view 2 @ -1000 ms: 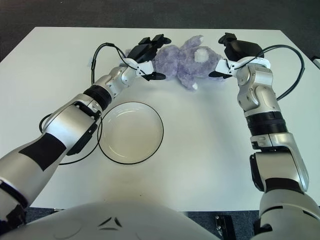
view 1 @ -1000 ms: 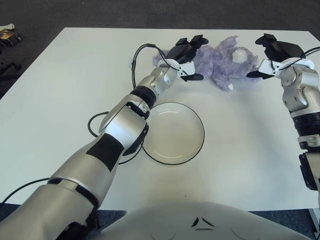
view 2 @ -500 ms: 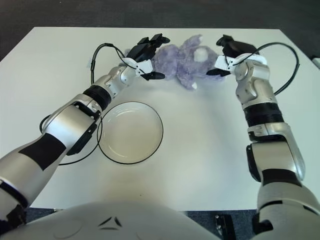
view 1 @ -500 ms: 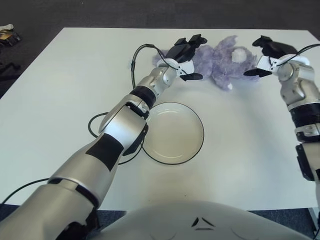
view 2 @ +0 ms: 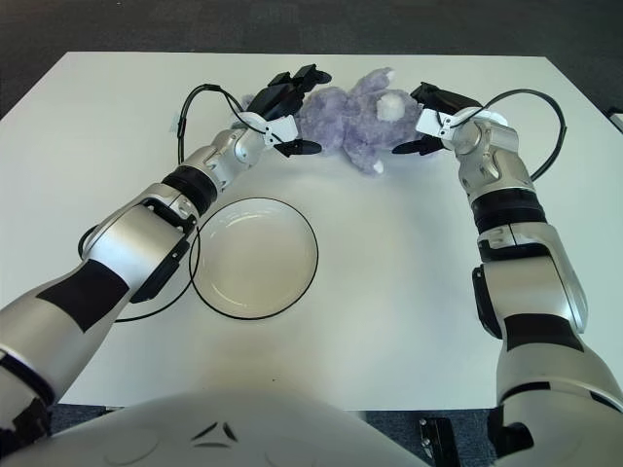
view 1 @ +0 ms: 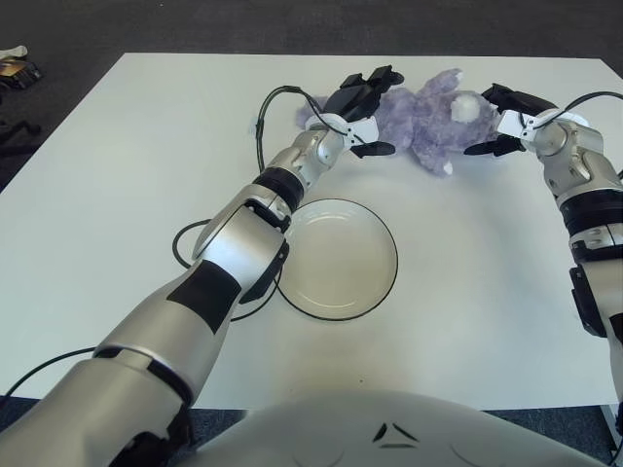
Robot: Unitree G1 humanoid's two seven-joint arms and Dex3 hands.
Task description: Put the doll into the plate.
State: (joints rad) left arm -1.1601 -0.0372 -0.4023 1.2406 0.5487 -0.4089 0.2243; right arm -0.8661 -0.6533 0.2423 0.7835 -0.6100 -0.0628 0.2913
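White table (view 1: 117, 195) over dark floor carries a purple doll (view 1: 423, 117) at twelve o'clock and an empty plate (view 1: 336, 258) near centre, well apart. Left robot hand (view 1: 362, 112) touches the doll's left end, right robot hand (view 1: 501, 122) is just beside its right end; both have spread fingers and grip nothing. Plush looks light, soft and squashy, so a squeeze across the body from both ends should suit.
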